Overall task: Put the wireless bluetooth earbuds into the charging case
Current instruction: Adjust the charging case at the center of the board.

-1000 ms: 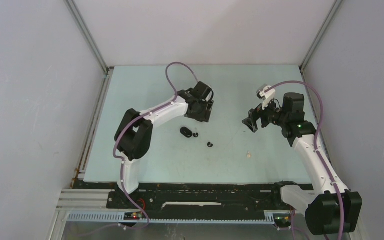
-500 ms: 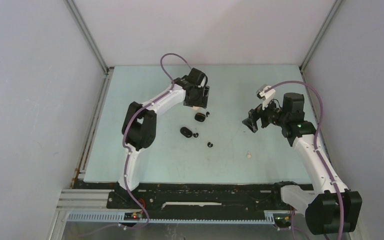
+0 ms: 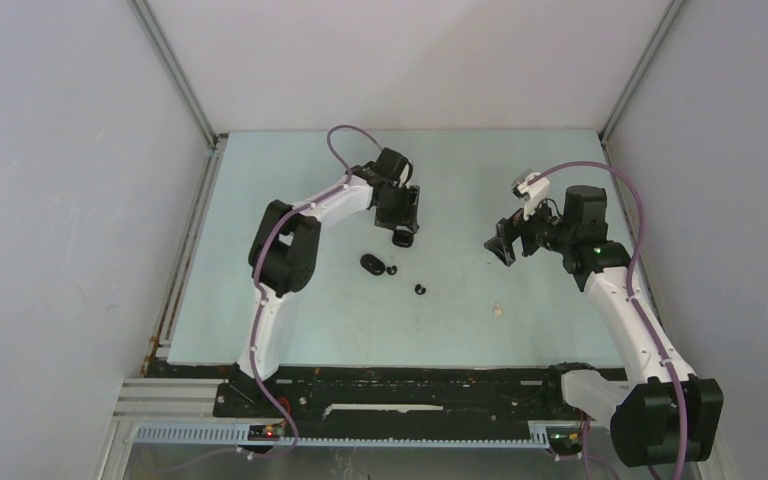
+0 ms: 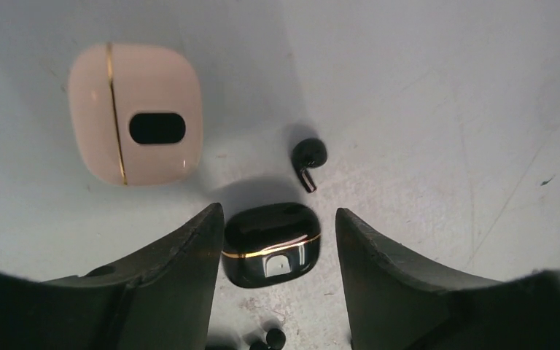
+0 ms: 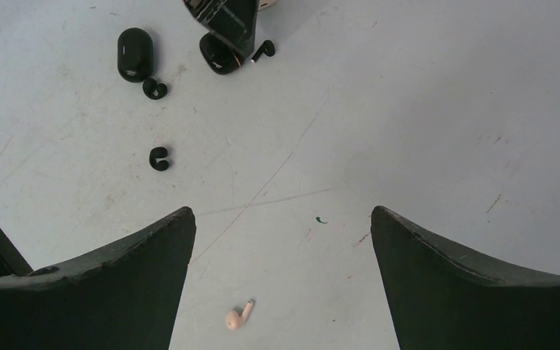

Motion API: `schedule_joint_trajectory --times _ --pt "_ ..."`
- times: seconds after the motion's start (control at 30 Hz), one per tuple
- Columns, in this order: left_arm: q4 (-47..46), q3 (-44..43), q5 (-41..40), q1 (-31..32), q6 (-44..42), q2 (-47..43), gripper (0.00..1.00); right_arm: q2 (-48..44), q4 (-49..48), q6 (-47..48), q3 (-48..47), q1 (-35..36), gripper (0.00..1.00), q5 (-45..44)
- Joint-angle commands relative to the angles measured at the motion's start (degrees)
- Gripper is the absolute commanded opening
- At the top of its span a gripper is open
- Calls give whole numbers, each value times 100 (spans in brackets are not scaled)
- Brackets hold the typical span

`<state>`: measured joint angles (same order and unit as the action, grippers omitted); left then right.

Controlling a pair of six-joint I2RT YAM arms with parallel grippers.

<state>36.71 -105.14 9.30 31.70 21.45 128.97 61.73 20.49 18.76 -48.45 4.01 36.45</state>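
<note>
My left gripper (image 4: 278, 219) is open and low over the table, its fingers on either side of a glossy black case with a gold line (image 4: 271, 243), not closed on it. A black stemmed earbud (image 4: 308, 157) lies just beyond that case. A pinkish-beige case (image 4: 135, 113) lies further off to the left. In the top view the left gripper (image 3: 401, 225) stands right at this black case (image 3: 401, 239). My right gripper (image 5: 282, 213) is open and empty, held above the table, with a beige earbud (image 5: 238, 315) on the table below it.
A second black case (image 3: 371, 264) has a curled black earbud (image 3: 392, 269) beside it. Another curled black earbud (image 3: 420, 290) lies nearer the front. The beige earbud (image 3: 498, 311) lies alone at the front right. Walls enclose the table (image 3: 560, 160).
My left gripper drew back toward the far side, uncovering the gold-lined black case, then came down around it. The right arm has not moved.
</note>
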Motion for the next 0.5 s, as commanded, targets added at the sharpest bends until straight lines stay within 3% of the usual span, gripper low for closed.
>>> schedule_joint_trajectory --times 0.0,0.3,0.47 --pt "-351 552 193 70 233 -469 63 -5 -68 98 -85 14 92 -47" --pt "-529 1206 -78 172 -194 -988 64 58 -63 96 -86 78 92 -50" --pt "-406 1252 165 243 -1285 -1174 67 58 -53 98 -86 77 92 -59"
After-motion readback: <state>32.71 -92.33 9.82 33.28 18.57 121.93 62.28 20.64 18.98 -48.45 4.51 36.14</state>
